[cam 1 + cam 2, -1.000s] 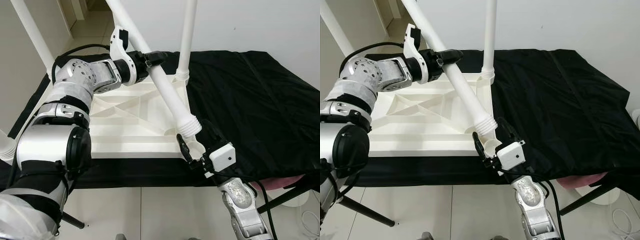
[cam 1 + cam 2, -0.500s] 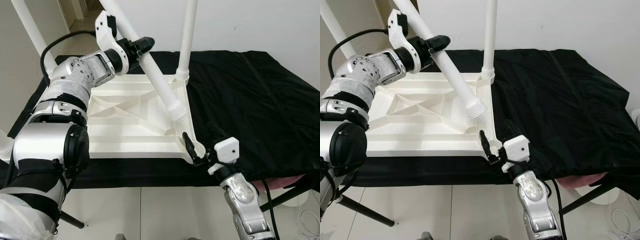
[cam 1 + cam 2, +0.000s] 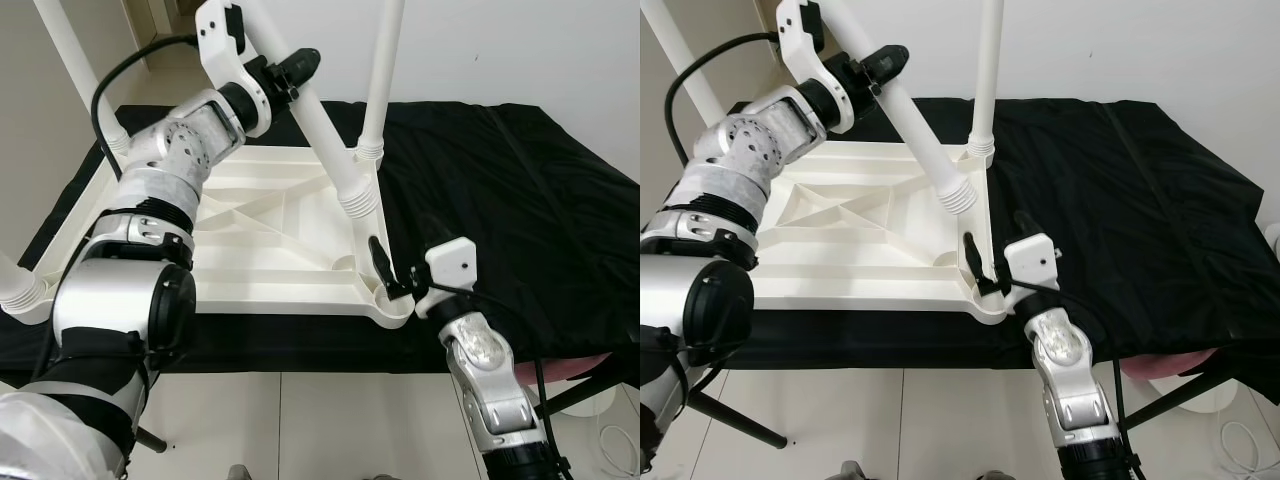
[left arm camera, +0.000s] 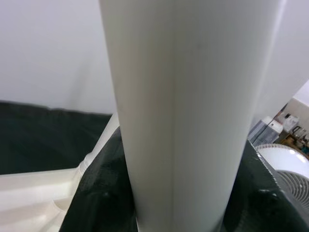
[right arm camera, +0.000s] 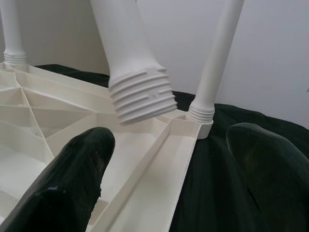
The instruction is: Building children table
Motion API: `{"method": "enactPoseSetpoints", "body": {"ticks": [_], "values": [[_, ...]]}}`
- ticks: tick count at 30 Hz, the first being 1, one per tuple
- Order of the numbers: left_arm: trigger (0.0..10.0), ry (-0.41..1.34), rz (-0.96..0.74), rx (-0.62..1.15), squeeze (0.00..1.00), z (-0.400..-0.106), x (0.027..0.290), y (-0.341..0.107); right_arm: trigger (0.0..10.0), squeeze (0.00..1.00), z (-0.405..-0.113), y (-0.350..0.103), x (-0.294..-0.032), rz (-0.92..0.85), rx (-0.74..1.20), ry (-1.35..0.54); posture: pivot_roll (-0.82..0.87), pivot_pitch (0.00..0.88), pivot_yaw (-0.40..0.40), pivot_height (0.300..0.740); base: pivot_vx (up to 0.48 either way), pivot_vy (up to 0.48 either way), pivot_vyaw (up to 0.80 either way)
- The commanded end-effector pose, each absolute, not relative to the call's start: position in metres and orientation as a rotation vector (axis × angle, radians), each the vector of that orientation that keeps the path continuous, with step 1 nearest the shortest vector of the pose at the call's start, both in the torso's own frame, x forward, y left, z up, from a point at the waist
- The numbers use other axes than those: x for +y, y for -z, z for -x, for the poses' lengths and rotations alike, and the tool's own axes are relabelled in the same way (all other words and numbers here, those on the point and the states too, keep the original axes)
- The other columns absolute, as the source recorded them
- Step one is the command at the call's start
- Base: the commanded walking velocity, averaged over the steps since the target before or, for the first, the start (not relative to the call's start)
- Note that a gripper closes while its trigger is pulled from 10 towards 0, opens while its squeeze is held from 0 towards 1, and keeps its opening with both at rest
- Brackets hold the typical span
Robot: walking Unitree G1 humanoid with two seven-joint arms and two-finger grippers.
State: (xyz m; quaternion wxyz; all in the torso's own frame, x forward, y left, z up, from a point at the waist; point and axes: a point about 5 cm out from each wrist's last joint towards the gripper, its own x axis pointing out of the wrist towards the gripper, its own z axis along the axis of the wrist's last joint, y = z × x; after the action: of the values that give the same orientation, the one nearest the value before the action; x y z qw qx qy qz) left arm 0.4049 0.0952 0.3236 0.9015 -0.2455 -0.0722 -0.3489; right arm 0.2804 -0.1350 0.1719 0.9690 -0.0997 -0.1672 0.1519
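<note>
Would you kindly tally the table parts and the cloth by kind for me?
Table legs: 4 (held leg in the left gripper; three standing)
Tabletop: 1
Black cloth: 1
Total: 6

Your left arm's raised, reaching fwd and up; wrist bent, left gripper (image 3: 290,70) clamped w/ both black fingers closed around a white leg. Right arm comes up from below, forearm near vertical, right gripper (image 3: 385,270) pointing up and away from you, fingers (image 5: 72,179) spread apart, holding nothing.
</note>
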Motion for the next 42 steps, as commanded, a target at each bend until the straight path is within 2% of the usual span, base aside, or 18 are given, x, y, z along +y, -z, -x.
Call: {"method": "enactPoseSetpoints", "body": {"ticks": [1,3,8,16,27,42], "values": [[10.0,0.744,0.482,-0.201,0.00,-0.401,0.090,-0.330,10.0,0.00,-0.285,-0.173,-0.132,0.183,-0.319,-0.304,-0.11,0.000,0.003,0.740,0.000,0.000,0.00],[10.0,0.729,0.452,-0.247,0.00,-0.396,0.080,-0.331,10.0,0.00,-0.292,-0.178,-0.124,0.160,-0.302,-0.303,-0.10,0.000,-0.012,0.740,0.000,0.000,0.00],[10.0,0.719,0.432,-0.259,0.00,-0.395,0.076,-0.329,10.0,0.00,-0.295,-0.179,-0.120,0.166,-0.297,-0.297,-0.10,0.000,-0.016,0.740,0.000,0.000,0.00],[10.0,0.663,0.218,-0.346,0.00,-0.382,0.056,-0.310,10.0,0.00,-0.309,-0.191,-0.110,0.275,-0.313,-0.265,-0.08,0.000,-0.038,0.740,0.000,0.000,0.00],[10.0,0.639,0.264,-0.360,0.00,-0.374,0.047,-0.310,10.0,0.00,-0.320,-0.193,-0.110,0.296,-0.294,-0.226,-0.07,0.000,-0.037,0.740,0.000,0.000,0.00],[10.0,0.706,0.303,-0.393,0.00,-0.349,0.009,-0.313,10.0,0.00,-0.344,-0.192,-0.110,0.381,-0.262,-0.186,-0.06,0.000,-0.032,0.740,0.000,0.000,0.00]]}}
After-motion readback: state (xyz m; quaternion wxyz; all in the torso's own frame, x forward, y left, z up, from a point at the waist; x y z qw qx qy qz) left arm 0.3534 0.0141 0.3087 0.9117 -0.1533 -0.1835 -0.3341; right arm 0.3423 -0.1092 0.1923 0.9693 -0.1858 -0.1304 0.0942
